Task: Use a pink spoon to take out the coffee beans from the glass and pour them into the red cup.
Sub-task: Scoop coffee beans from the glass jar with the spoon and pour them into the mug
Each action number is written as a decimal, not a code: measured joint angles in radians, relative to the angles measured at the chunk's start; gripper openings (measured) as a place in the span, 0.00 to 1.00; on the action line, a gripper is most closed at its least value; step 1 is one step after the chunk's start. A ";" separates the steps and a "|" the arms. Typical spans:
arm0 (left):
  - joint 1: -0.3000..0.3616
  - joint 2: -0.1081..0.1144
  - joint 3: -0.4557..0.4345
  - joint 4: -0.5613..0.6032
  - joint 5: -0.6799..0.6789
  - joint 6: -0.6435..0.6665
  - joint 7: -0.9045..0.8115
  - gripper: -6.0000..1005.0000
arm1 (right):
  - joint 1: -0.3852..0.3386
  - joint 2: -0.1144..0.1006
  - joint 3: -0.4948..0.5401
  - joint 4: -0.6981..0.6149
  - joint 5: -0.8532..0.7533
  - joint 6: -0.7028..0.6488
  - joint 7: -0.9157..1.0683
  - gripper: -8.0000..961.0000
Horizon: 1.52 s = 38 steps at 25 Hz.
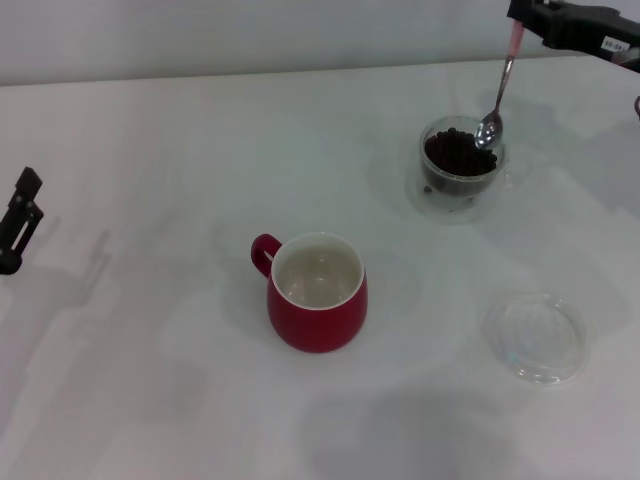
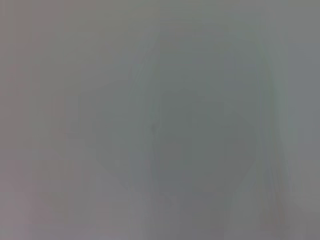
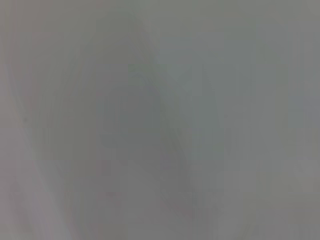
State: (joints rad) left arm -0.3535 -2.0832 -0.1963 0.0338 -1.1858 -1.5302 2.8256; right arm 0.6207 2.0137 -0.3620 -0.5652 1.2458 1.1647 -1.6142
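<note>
Holding the silver spoon with the pink handle (image 1: 497, 98) tight in our right jaws (image 1: 518, 22), we dip it into dark beans (image 1: 458, 152) in the small clear glass (image 1: 459, 170). The round red cup (image 1: 317, 293) is empty, so all scooping is left.

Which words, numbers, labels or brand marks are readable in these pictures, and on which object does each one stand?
Right gripper, holding the pink spoon over the glass: a small white label with dark print, too small to read.
Red cup: no text visible.
Clear round dish: no text visible.
Left gripper: no text visible.
Both wrist views: nothing readable.
</note>
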 joint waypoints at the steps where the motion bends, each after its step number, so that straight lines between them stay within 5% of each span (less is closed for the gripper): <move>1: -0.001 0.000 0.000 0.000 0.000 0.002 0.000 0.65 | 0.003 0.000 0.000 0.012 0.002 -0.002 -0.013 0.17; 19: -0.011 0.003 0.000 0.000 -0.011 0.023 0.000 0.65 | 0.019 0.001 -0.067 0.072 0.038 -0.104 -0.058 0.18; 38: -0.012 0.002 0.000 0.000 -0.012 0.023 0.000 0.65 | 0.001 -0.006 -0.053 0.136 0.097 -0.204 0.217 0.18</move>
State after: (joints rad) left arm -0.3650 -2.0817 -0.1964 0.0338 -1.1981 -1.5077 2.8256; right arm 0.6214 2.0078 -0.4150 -0.4297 1.3425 0.9603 -1.3968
